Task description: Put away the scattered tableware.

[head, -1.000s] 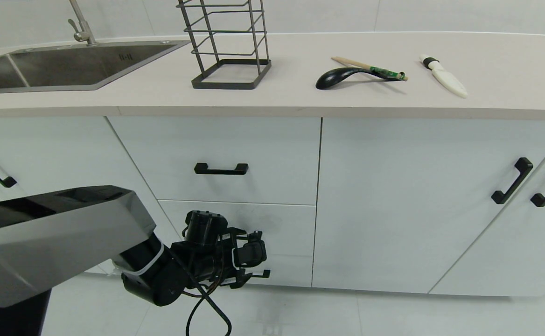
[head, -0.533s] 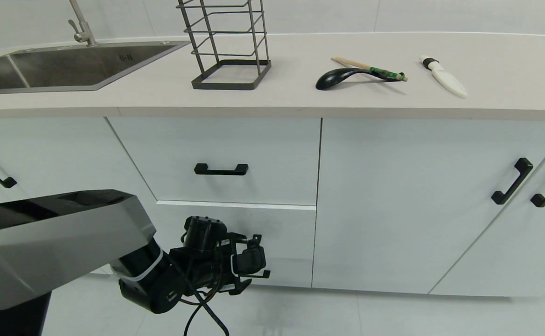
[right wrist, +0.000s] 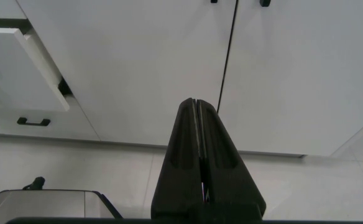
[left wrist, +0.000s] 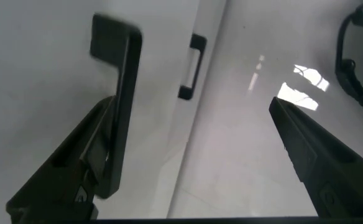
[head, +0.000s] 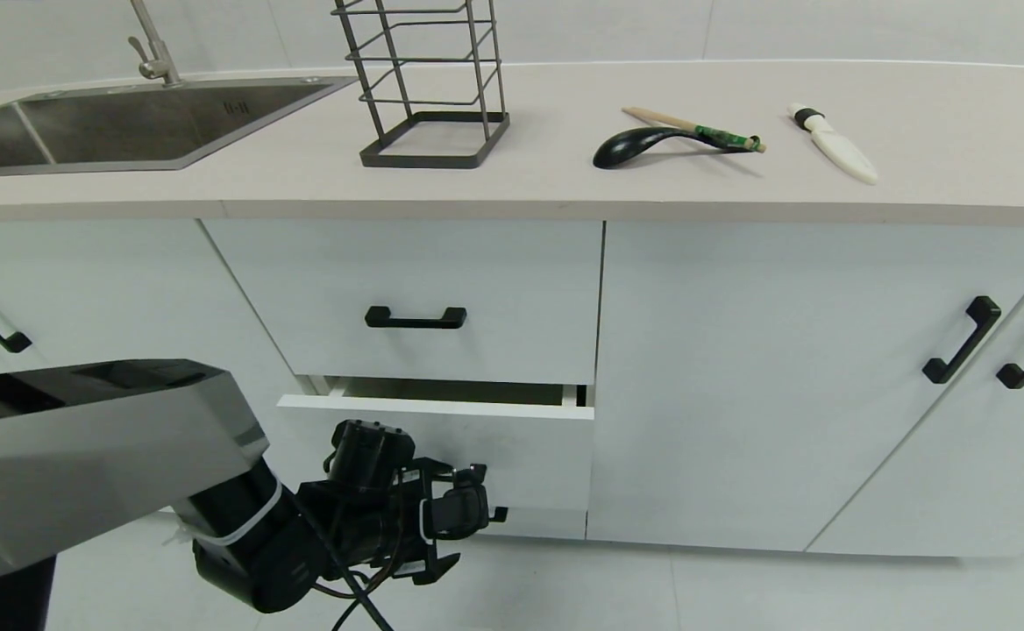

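Since the earlier frames the lower drawer [head: 477, 438] has slid out from shut to a narrow gap along its top edge, and the left arm has drawn back and down with it.

In the head view, the left gripper [head: 475, 513] sits at the drawer's front, low on the panel. The tableware lies untouched on the countertop [head: 565, 188], well apart from the drawer and off to the right. The black spoon [head: 643, 140] and the chopsticks [head: 696, 129] touch, the chopsticks lying across the spoon's handle. The white knife [head: 832, 143] rests alone just beside them. A wire rack [head: 429, 88] stands between them and the sink [head: 126, 123].

In the left wrist view, the left gripper [left wrist: 188, 109] is spread wide. One finger [left wrist: 76, 168] is pressed to the drawer handle [left wrist: 120, 106] and the other stands far off, so the handle is hooked rather than clamped. That is probably the main risk: a pull that drifts sideways or downward could let the finger slide off the bar, leaving the drawer barely open.

In the right wrist view, the right gripper [right wrist: 196, 109] is closed on nothing, pointing at the cabinet doors. A later risk is likely the touching pair: lifting the spoon could roll the chopsticks toward the counter edge.
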Controlling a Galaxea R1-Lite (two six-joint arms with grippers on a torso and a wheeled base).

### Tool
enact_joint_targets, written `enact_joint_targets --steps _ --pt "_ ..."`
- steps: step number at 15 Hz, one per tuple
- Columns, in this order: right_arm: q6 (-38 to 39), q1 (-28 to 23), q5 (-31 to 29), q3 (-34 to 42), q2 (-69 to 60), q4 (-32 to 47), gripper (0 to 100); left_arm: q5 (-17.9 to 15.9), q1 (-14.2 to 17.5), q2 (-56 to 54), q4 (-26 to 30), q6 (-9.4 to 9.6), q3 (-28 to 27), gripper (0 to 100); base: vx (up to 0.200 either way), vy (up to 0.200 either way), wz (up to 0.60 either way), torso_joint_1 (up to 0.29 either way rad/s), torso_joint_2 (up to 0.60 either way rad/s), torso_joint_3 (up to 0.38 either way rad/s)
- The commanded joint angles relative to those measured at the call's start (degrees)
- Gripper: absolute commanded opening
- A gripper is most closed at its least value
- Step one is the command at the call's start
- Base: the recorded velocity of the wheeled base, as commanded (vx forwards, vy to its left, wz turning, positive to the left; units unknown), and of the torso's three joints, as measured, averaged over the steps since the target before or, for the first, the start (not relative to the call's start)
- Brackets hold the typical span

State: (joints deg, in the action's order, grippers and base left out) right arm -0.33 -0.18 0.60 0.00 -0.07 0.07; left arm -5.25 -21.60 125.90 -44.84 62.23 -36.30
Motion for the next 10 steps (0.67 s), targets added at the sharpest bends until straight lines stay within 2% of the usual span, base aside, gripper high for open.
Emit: enact_joint_targets --steps 1,6,8,10 --pt "-0.02 0.01 0.02 0.0 0.07 0.01 0 -0.02 -0.02 -5.32 -0.78 -0.01 2.55 100 0.0 0.0 0.0 0.0 0.0 0.0" --pt "-0.02 0.01 0.02 0.0 0.07 -0.07 0 -0.02 -1.07 -19.03 -0.6 -0.18 9.85 100 0.0 0.0 0.0 0.0 0.0 0.0" --pt "-0.02 0.01 0.02 0.0 0.07 0.01 0 0.07 -2.57 -25.09 -0.16 -0.36 12.84 100 0.0 0.0 0.0 0.0 0.0 0.0" --pt "-0.02 0.01 0.02 0.0 0.07 0.01 0 0.07 -3.53 -26.15 -0.16 -0.36 13.1 100 0.0 0.0 0.0 0.0 0.0 0.0"
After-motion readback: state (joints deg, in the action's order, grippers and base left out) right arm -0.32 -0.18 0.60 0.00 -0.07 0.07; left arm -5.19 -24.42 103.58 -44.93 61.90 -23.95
